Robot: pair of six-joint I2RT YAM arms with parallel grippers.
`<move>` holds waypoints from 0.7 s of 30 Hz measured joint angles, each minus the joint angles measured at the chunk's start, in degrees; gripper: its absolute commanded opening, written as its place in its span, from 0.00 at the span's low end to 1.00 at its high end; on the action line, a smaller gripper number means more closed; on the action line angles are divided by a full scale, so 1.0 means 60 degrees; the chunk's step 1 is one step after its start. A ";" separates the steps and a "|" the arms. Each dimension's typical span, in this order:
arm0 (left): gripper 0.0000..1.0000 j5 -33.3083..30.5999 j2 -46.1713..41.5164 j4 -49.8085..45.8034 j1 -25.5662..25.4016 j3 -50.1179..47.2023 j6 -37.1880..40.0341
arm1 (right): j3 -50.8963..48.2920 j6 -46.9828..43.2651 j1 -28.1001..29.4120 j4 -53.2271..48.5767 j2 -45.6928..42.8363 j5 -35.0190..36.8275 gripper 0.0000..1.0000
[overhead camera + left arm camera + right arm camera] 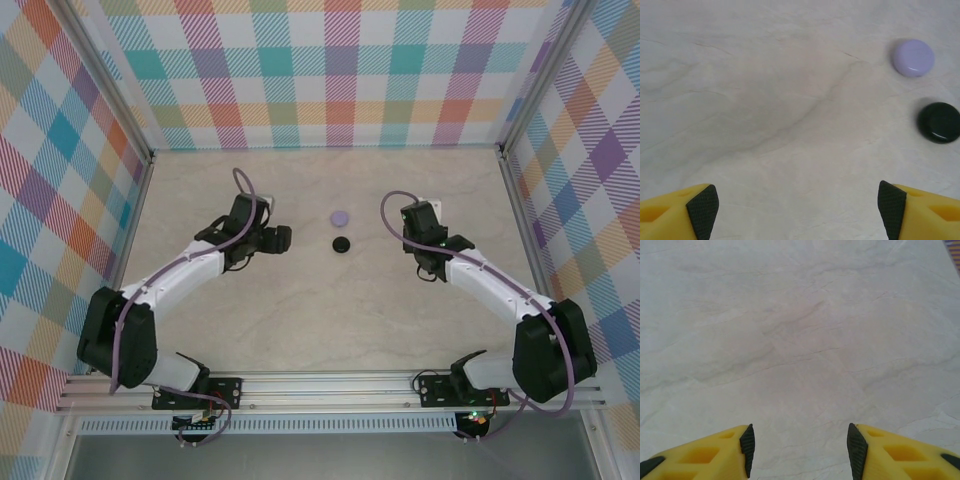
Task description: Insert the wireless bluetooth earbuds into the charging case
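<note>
Marbled tabletop (300,310) with lavender case (913,58) near black case (939,122), lids down.

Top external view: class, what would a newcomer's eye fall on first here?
The bright plaid walls around the pale table strike first. Then two round things at its centre: a lavender puck beyond a black puck, between the open left gripper and the open right gripper.

Round lavender case (913,58), black case (939,122), apart
</note>
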 measured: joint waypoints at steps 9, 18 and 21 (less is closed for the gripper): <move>0.96 -0.1413 -0.0991 0.1581 0.0998 -0.1694 0.0576 | -0.0707 -0.0124 -0.1413 0.1377 0.0270 -0.0055 0.61; 1.00 -0.2612 -0.1049 0.3038 0.1687 -0.2816 0.1002 | -0.1625 -0.0415 -0.2743 0.2973 0.0291 -0.0852 0.64; 1.00 -0.2798 -0.1045 0.3552 0.1902 -0.3129 0.1177 | -0.2036 -0.0641 -0.3005 0.3723 0.0357 -0.1184 0.65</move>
